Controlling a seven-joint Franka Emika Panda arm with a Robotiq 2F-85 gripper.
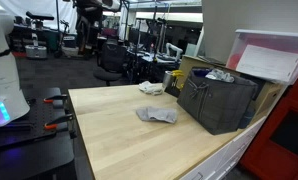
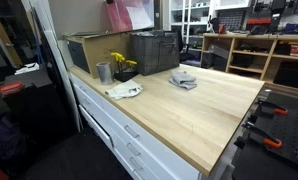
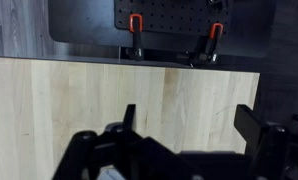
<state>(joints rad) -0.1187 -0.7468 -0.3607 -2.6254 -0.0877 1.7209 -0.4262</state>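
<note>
**Gripper wide over bare bench; grey cloth mid-bench**

In an exterior view, the grey cloth [image 1: 156,115] lies mid-bench [image 1: 119,140], just beside the dark crate [image 1: 217,100] at the far right corner. A white cloth [image 1: 152,88] sits nearer the far edge. The gripper is in frame.

In an exterior view, the grey cloth [image 2: 183,79] lies in front of the crate [image 2: 154,50]. The white cloth [image 2: 124,91] and a cup [image 2: 103,72] sit at the left edge.

In the wrist view, the gripper [image 3: 189,125] has its jaws spread wide over bare wood [image 3: 69,100]. Two orange clamps [image 3: 136,22] stand beyond the bench edge.
</note>
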